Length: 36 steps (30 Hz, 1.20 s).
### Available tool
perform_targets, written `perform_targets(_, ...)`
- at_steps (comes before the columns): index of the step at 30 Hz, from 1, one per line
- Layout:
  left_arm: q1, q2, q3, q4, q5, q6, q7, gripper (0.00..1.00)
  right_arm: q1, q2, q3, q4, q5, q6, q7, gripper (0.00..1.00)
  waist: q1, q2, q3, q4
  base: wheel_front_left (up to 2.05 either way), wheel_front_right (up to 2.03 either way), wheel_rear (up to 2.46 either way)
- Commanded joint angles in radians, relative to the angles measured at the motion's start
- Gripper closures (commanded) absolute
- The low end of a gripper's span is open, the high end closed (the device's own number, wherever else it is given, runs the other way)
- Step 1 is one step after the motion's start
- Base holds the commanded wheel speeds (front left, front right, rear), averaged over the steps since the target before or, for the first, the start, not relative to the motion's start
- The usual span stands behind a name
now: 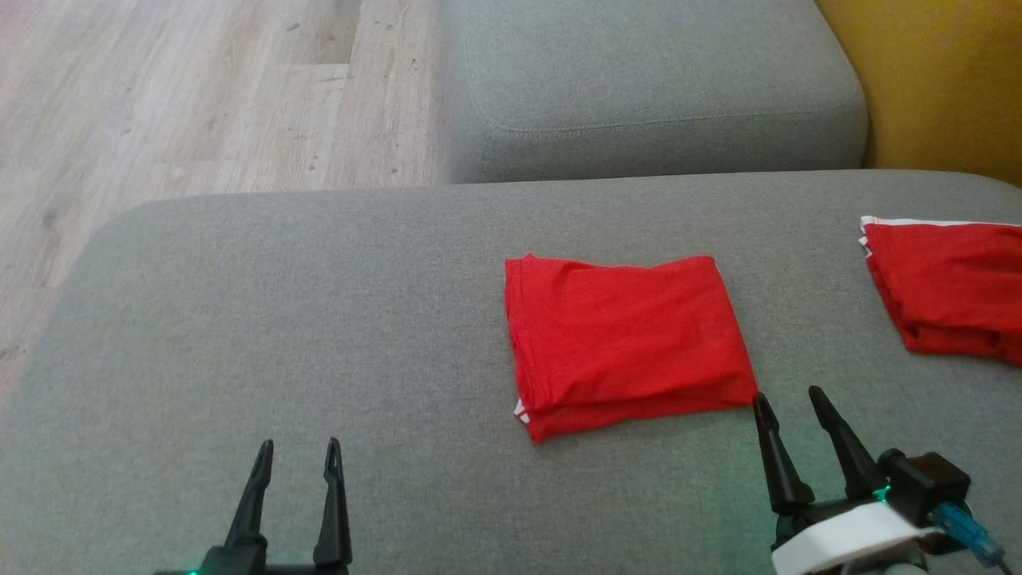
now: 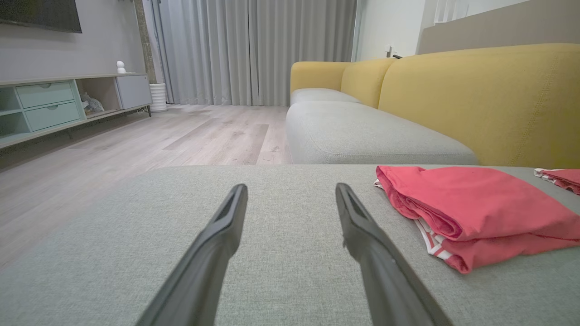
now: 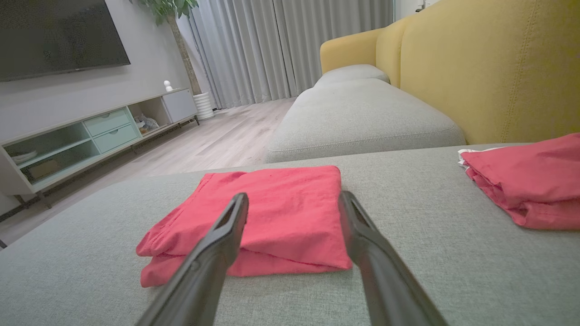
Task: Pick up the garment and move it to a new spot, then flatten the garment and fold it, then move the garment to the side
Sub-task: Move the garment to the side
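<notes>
While the folded red garment (image 1: 627,343) is lying flat on the grey sofa cushion (image 1: 279,319), the right hand (image 1: 786,394) is hovering released, fingers spread, its tips just beside the garment's near right corner. The left hand (image 1: 299,443) is hanging equally released and grasping nothing, well apart to the garment's near left. Another red cloth (image 1: 950,291) is lying off to the garment's right.

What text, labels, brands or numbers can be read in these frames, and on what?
None can be read.
The folded red garment shows only a bit of white trim, no print or tag.
The second red garment, the grey cushion, the dark TV and the cabinet carry no visible marking.
</notes>
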<state>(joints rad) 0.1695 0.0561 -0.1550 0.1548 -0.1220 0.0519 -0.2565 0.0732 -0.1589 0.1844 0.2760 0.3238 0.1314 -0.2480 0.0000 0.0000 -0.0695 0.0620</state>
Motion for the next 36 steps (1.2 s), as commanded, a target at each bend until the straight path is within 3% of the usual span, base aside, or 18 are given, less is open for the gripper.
perform_targets(1, -0.033, -0.006, 0.038, -0.028, 0.008, 0.002, -0.005, 0.0, -0.028, -0.001, 0.016, -0.03, -0.011, -0.001, -0.014, 0.0, 0.0, 0.0, 0.0, 0.0, 0.0, 0.0, 0.0)
perform_targets(18, -0.037, -0.006, 0.028, -0.048, -0.004, 0.041, -0.005, 0.0, -0.1, 0.007, 0.015, 0.033, -0.006, -0.001, -0.014, 0.0, 0.0, 0.0, 0.058, -0.004, 0.0, 0.0, 0.0)
perform_targets(27, -0.082, -0.006, -0.006, -0.07, -0.017, 0.035, -0.005, 0.0, -0.331, -0.032, 0.006, 0.21, 0.034, -0.001, 0.011, 0.0, 0.0, 0.0, 0.144, 0.014, 0.0, 0.0, 0.0)
perform_targets(31, -0.114, -0.006, -0.027, -0.072, -0.015, 0.036, -0.005, 0.0, -0.456, -0.046, -0.02, 0.319, 0.054, -0.001, 0.098, 0.0, 0.0, 0.0, 0.188, 0.029, 0.0, 0.0, 0.0)
perform_targets(36, -0.137, -0.006, -0.049, -0.065, -0.015, 0.041, -0.005, 0.0, -0.554, -0.073, 0.019, 0.466, 0.089, -0.001, 0.21, 0.0, 0.0, 0.0, 0.218, 0.046, 0.0, 0.0, 0.0)
